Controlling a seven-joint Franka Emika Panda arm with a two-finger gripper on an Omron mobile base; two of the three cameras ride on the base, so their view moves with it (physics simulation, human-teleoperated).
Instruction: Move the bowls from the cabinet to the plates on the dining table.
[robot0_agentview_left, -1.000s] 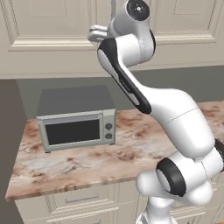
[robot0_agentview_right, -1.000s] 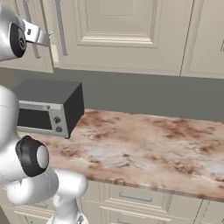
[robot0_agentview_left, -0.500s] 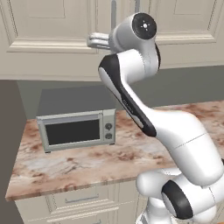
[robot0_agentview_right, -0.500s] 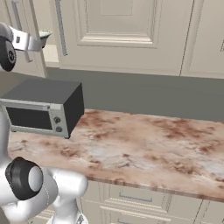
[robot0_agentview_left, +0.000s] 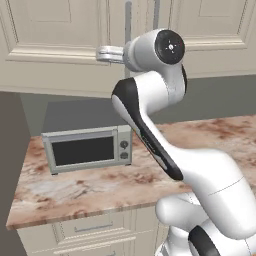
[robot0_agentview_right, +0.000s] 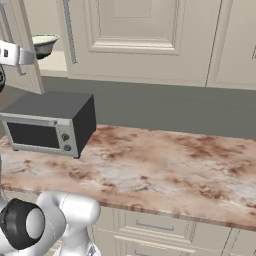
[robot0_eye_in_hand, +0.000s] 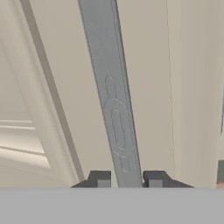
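Note:
My gripper (robot0_eye_in_hand: 127, 179) is shut on the long grey bar handle (robot0_eye_in_hand: 111, 100) of the cabinet door (robot0_agentview_left: 55, 45), one dark fingertip on each side of the bar. In the left base view the gripper (robot0_agentview_left: 107, 54) sits against that handle (robot0_agentview_left: 128, 25), high above the counter. In the right base view the door (robot0_agentview_right: 27, 35) stands swung open at the far left with the gripper (robot0_agentview_right: 20, 56) on it. Behind it, a cream-white bowl (robot0_agentview_right: 44, 43) with a dark base rests on the beige shelf (robot0_agentview_right: 55, 62). The plates and the dining table are out of view.
A grey toaster oven (robot0_agentview_left: 87, 149) stands on the pink-brown marbled counter (robot0_agentview_right: 165, 165) under the cabinet. Closed cream cabinet doors (robot0_agentview_right: 140, 40) run to the right. Cream drawer fronts (robot0_agentview_left: 90, 227) sit below the counter edge.
The cabinet door has swung further open with the gripper on its handle. The bowl on the shelf now shows past the door. The arm's upper joints have swung towards the cameras.

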